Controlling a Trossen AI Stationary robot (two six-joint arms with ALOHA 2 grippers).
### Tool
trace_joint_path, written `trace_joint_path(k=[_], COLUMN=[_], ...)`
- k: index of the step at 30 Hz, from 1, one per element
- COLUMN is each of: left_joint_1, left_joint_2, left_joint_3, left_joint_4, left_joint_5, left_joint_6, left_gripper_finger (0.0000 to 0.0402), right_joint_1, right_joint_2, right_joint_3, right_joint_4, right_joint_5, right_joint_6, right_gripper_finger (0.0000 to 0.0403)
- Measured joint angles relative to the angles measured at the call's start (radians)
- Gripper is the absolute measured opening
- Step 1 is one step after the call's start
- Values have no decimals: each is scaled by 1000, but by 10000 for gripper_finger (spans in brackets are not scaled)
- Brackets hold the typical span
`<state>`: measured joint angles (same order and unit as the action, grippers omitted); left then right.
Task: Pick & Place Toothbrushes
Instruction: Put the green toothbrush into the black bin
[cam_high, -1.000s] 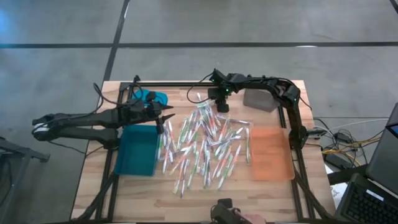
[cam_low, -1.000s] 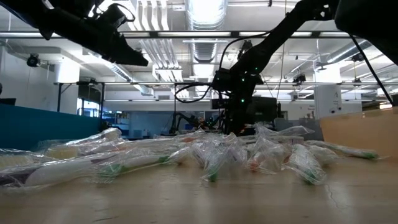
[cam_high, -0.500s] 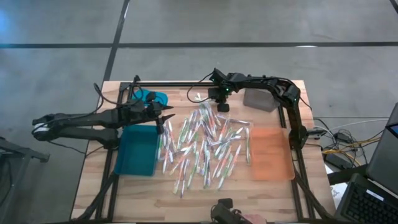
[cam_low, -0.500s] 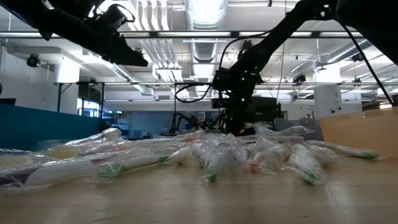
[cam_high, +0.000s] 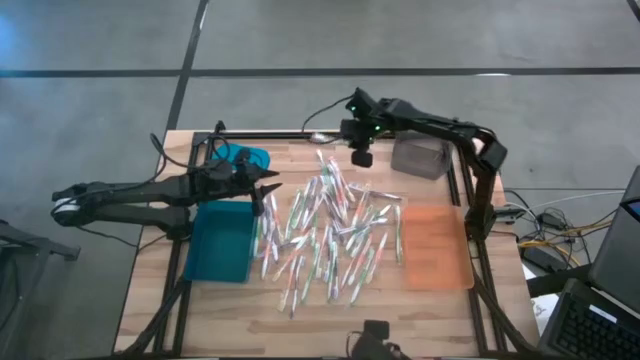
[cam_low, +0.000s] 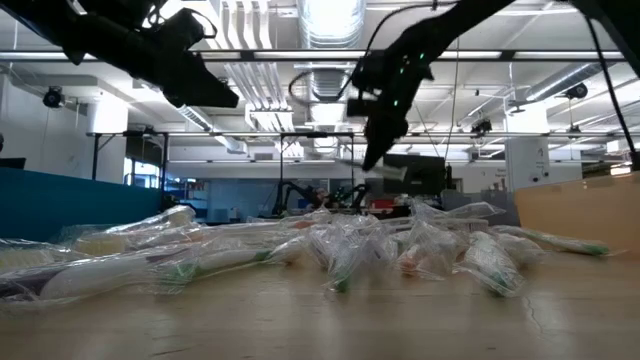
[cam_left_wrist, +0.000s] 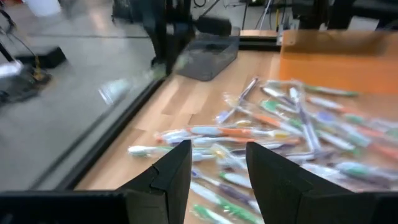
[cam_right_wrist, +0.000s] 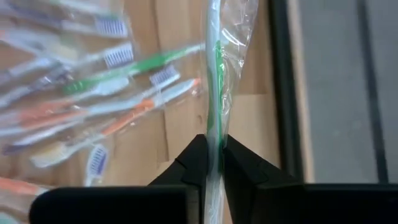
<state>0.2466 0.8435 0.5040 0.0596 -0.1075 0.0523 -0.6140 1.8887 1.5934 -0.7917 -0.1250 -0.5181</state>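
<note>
Right wrist view shows the right gripper (cam_right_wrist: 212, 163) pinching a green wrapped toothbrush (cam_right_wrist: 216, 81), now lifted off the pile (cam_high: 325, 235); the left gripper (cam_high: 268, 187) stays spread.

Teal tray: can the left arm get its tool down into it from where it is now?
Probably yes. The left tool hangs open just past the teal tray's far edge, with nothing between them.

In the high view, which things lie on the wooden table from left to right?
Teal rectangular tray → pile of plastic-wrapped toothbrushes → translucent orange rectangular tray.
</note>
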Motion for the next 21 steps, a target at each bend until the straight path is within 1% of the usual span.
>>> trace_joint_path(k=[5, 9, 14, 18, 21], left_joint_1=[-2, -14, -55, -116, -159], left_joint_2=[1, 4, 5, 5, 5], left_joint_3=[8, 7, 23, 29, 35], left_joint_4=[46, 116, 124, 120, 123], left_joint_5=[91, 152, 170, 171, 160], left_joint_6=[-74, -73, -68, -30, 6], left_gripper_finger=[159, 159, 159, 159, 159], right_joint_1=[0, 0, 0, -5, -9], right_joint_2=[-135, -239, -347, -410, -438], right_joint_3=[0, -1, -3, -3, -3], right_joint_4=[-38, -62, -110, -162, -201], right_joint_5=[65, 140, 228, 259, 261], right_joint_6=[61, 123, 191, 242, 284], right_gripper_finger=[29, 30, 31, 29, 30])
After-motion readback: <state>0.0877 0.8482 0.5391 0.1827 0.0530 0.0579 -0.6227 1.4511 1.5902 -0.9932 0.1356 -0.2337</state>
